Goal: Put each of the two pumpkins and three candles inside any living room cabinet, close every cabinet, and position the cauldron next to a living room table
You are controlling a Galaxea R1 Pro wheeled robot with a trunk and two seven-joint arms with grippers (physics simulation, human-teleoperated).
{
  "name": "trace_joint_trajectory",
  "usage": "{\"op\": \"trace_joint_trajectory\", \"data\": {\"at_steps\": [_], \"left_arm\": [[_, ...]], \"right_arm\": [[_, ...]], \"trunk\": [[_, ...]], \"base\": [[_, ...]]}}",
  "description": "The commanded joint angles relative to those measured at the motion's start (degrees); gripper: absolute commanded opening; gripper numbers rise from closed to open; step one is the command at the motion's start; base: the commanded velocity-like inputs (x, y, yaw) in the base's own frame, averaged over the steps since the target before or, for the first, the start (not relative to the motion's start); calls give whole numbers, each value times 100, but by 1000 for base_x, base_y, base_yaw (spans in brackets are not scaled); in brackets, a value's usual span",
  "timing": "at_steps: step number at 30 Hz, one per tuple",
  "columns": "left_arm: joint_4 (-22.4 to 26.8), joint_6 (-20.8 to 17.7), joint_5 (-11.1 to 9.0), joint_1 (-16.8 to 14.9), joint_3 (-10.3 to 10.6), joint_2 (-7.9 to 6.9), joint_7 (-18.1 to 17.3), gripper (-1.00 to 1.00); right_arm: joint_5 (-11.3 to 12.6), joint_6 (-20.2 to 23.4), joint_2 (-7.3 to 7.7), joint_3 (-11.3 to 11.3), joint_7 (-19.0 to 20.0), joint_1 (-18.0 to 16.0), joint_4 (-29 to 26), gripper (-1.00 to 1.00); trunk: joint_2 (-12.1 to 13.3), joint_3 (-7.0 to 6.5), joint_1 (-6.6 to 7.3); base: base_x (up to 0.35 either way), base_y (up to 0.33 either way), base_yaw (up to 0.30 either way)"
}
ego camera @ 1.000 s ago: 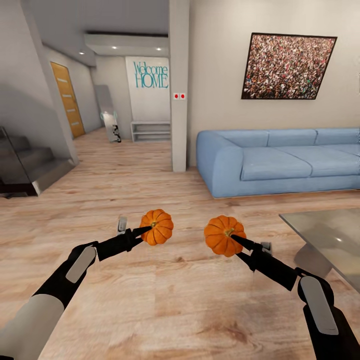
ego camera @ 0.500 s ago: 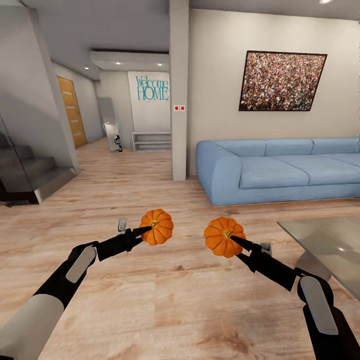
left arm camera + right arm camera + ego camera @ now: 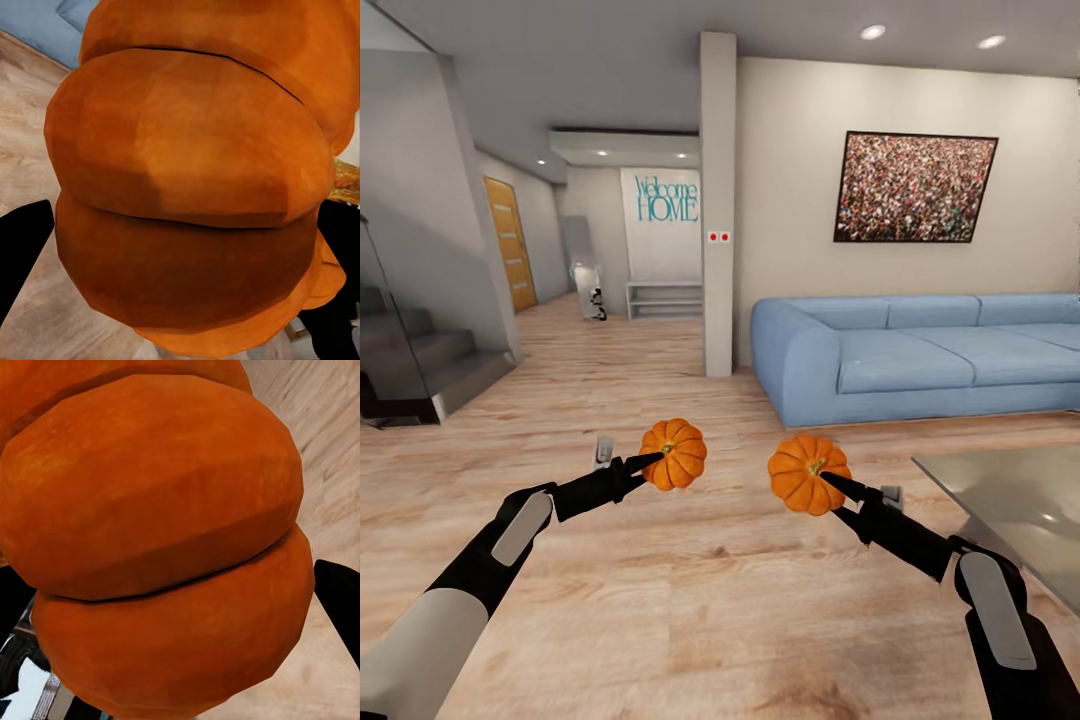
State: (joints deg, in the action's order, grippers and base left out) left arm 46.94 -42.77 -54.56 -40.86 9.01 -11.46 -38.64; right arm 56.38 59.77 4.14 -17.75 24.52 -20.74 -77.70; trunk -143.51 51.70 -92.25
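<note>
I hold two bright orange ribbed pumpkins above the wooden floor. My left gripper (image 3: pixel 652 462) is shut on the left pumpkin (image 3: pixel 675 453), which bulks large in the left wrist view (image 3: pixel 187 180) between dark fingers (image 3: pixel 22 255). My right gripper (image 3: pixel 828 484) is shut on the right pumpkin (image 3: pixel 805 473), seen close up in the right wrist view (image 3: pixel 157 547). The candles, the cabinet and the cauldron are out of view.
A long blue sofa (image 3: pixel 900 350) stands along the far wall at the right. A glass-topped table (image 3: pixel 1010 490) juts in at the right edge. A square pillar (image 3: pixel 718 200) rises ahead, a hallway runs behind it, and stairs (image 3: pixel 410 360) climb at the left.
The head view has tilted upward: the sofa, picture and pillar sit lower in frame and the ceiling lights now show. Both arms and their pumpkins keep the same pose.
</note>
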Motion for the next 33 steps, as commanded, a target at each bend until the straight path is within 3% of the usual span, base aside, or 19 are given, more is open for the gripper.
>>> {"op": "trace_joint_trajectory", "data": {"at_steps": [1,22,33], "left_arm": [[-2,-30,-38,-3,13,-5,6,-100],[-3,-30,-38,-3,13,-5,6,-100],[0,-30,-38,-2,13,-5,6,-100]], "right_arm": [[-56,23,-1,-9,52,-3,1,-100],[-65,23,-1,-1,52,-5,9,-100],[-58,23,-6,-3,52,-4,8,-100]], "trunk": [[-1,-14,4],[35,-420,62],[476,-595,303]], "base": [[0,0,0],[0,0,0],[0,0,0]]}}
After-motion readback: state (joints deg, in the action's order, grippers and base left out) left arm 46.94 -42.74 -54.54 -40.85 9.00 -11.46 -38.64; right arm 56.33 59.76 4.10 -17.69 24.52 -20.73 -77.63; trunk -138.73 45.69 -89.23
